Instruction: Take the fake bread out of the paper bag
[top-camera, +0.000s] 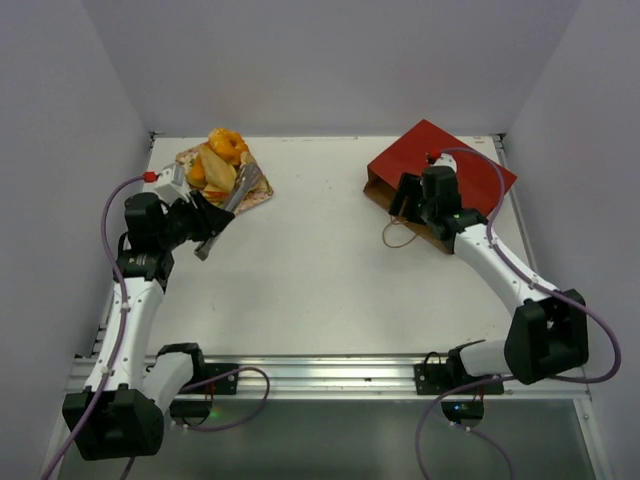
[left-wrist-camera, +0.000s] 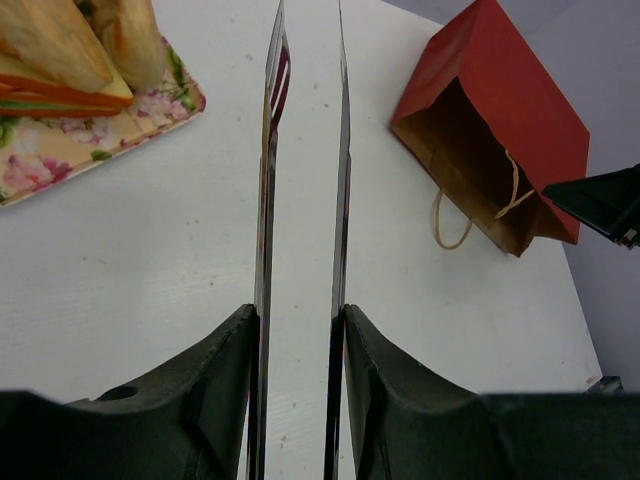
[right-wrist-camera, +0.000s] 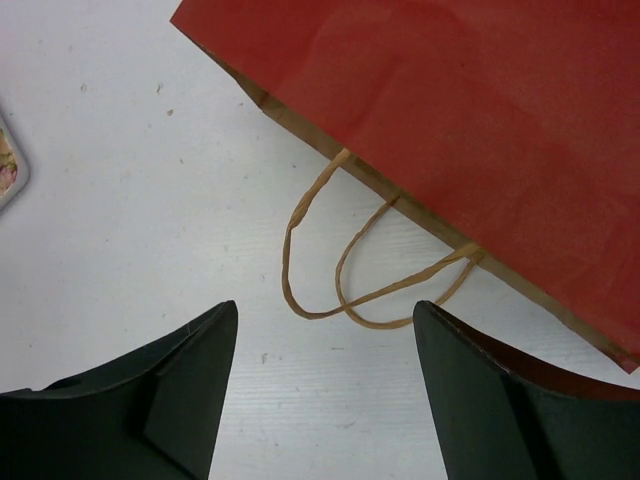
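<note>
Task approx. complete: fake bread (top-camera: 220, 160) sits piled on floral tray (top-camera: 262, 192), paper bag (left-wrist-camera: 520, 110) lies sideways, interior apparently empty; L gripper (left-wrist-camera: 300, 315) clamps metal tongs (left-wrist-camera: 270, 150), R gripper (right-wrist-camera: 325, 320) stands wide, holding nothing.

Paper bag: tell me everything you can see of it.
The bag is dark-red paper, brown inside, flat and rectangular. It lies on its side at the table's far right, mouth open toward the left arm; nothing shows inside. Two tan cord handles trail on the table. The open right end effector hovers over them, not touching.
</note>
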